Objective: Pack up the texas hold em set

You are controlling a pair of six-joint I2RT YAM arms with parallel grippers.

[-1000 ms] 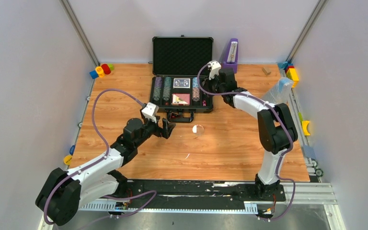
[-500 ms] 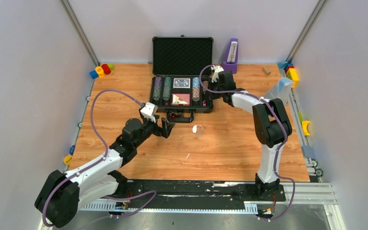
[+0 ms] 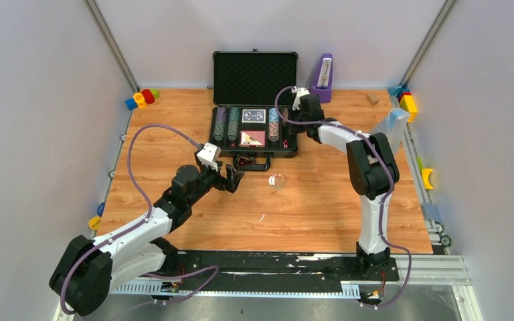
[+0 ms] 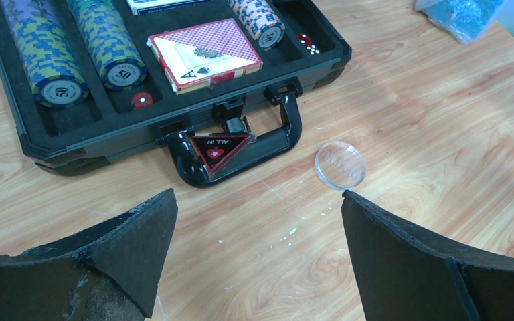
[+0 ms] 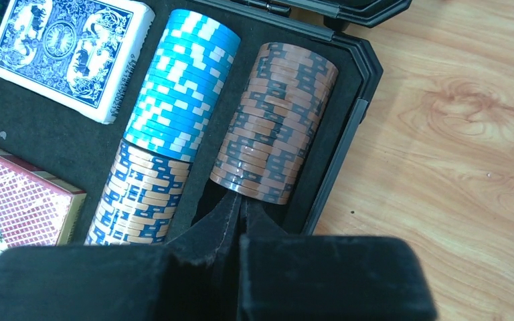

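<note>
Briefcase [image 5: 367,75] lies open; the right gripper [image 5: 237,200], clenched on nothing, sits in its rightmost slot, 1 brown chip stack [image 5: 274,124] just ahead. The left gripper [image 4: 258,200] gapes, clear disc [image 4: 340,165] just ahead.

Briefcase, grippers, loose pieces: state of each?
briefcase: open, lid upright.
left gripper: open, empty, above the table.
right gripper: shut, tips at the brown chip stack's end.
clear disc: flat on the table, outside the briefcase.
red triangle marker: lying within the handle loop.
</note>
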